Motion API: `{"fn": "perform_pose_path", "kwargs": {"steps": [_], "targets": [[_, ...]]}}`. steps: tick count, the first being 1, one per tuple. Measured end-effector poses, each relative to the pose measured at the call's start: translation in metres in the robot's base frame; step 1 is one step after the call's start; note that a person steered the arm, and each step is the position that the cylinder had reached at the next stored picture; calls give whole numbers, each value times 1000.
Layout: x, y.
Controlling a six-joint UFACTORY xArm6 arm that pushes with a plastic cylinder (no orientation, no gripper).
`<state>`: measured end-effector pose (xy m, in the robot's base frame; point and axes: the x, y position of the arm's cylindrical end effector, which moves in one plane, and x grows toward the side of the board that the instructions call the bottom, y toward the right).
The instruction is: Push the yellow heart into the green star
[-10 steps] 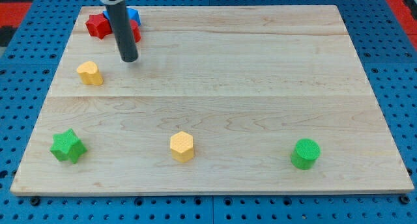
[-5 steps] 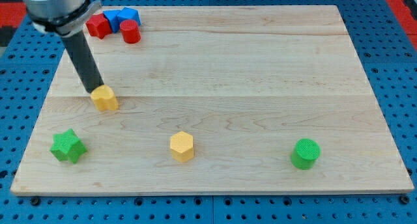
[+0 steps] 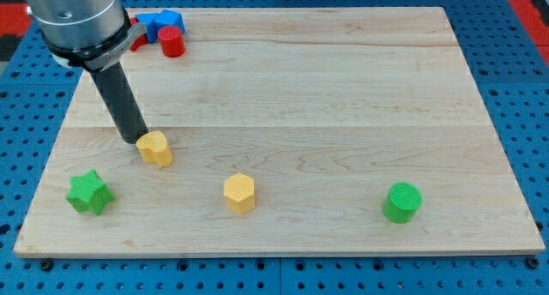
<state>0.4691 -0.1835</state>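
Observation:
The yellow heart (image 3: 155, 147) lies on the wooden board left of centre. My tip (image 3: 137, 138) touches its upper left side. The green star (image 3: 89, 193) sits near the board's bottom left corner, below and to the left of the heart, with a gap between them. The rod slants up toward the view's top left.
A yellow hexagon (image 3: 239, 193) sits at bottom centre, to the right of the heart. A green cylinder (image 3: 401, 201) is at bottom right. A red cylinder (image 3: 171, 42), a blue block (image 3: 157, 22) and a partly hidden red block (image 3: 137, 39) cluster at top left.
My tip came from the top left cluster to the yellow heart and pushed it down and to the right. The other blocks have not moved.

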Motion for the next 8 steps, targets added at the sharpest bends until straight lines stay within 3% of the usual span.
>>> {"fn": "perform_pose_path", "kwargs": {"steps": [3,6,8], "targets": [[15,37],[29,161],[42,63]]}}
